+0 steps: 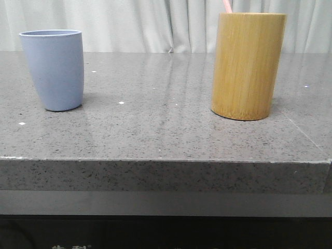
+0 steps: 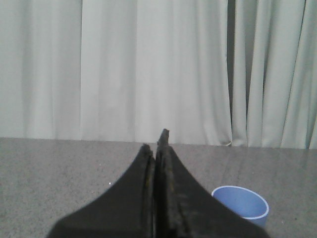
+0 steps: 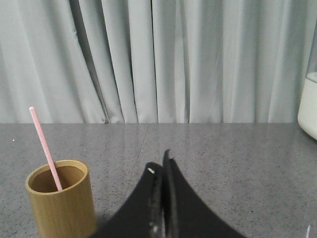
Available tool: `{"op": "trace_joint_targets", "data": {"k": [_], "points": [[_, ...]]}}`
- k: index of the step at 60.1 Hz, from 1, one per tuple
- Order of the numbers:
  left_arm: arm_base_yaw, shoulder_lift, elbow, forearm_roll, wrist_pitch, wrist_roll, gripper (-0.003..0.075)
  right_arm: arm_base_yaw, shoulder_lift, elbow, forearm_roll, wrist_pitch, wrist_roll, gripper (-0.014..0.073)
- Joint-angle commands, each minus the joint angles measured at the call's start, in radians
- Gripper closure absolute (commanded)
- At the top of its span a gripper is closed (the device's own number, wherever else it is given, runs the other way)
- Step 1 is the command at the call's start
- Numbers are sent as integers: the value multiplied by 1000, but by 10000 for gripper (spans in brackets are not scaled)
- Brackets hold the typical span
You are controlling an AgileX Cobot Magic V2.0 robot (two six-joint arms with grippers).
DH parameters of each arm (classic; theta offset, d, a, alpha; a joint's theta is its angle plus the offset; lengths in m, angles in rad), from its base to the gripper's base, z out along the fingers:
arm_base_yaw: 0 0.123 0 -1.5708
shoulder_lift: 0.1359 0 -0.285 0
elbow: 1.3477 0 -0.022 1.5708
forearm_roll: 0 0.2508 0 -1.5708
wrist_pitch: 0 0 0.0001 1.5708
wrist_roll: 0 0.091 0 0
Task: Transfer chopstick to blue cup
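Both grippers are empty and pressed together. In the left wrist view the left gripper (image 2: pixel 157 144) shows its two black fingers meeting along a single seam. In the right wrist view the right gripper (image 3: pixel 161 163) shows the same closed seam. Neither touches any object.

The controlling relation is between the right gripper and the chopstick (image 3: pixel 45 148). The chopstick stands inside the bamboo holder (image 3: pixel 62 203), leaning against the rim, with its long axis tilted slightly off vertical and its pink upper end projecting well above the holder. In the right wrist view the holder sits ahead of the closed fingers and off to one side. The right arm is judged the nearer one, since the holder occupies the right half of the table (image 1: pixel 155 129).

In the front view the holder (image 1: pixel 248 65) stands toward the front right edge of the table, with a short pink tip of the chopstick (image 1: pixel 226 5) visible above its rim. The blue cup (image 1: pixel 53 68) stands upright and open toward the left edge, well apart from the holder. The left wrist view places the blue cup (image 2: pixel 241 202) just beside the left fingers.

The table between holder and cup carries nothing. The jaws must spread before gripping the exposed upper shaft. A white object (image 3: pixel 308 106) stands near the far right edge, beyond it grey curtains (image 3: pixel 158 59).
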Motion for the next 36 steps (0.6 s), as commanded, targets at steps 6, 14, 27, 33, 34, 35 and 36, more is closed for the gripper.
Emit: {"op": "trace_joint_targets", "data": {"k": [6, 14, 27, 33, 34, 35, 36], "points": [[3, 204, -121, 0, 7, -10, 739, -1, 177, -164, 3, 41, -6, 716], [3, 254, -127, -4, -9, -10, 738, -1, 202, -171, 4, 44, -6, 715], [3, 256, -127, -4, -9, -10, 414, -1, 201, -171, 4, 55, -6, 468], [3, 256, -127, -4, -7, -10, 146, -1, 201, -171, 3, 79, -6, 221], [3, 256, -127, -4, -7, -10, 106, -1, 201, -171, 3, 84, -6, 176], [3, 256, -127, -4, -7, -10, 73, -1, 201, -171, 3, 88, -6, 136], [3, 256, -127, -4, -7, -10, 56, -1, 201, -171, 3, 90, -6, 112]]}}
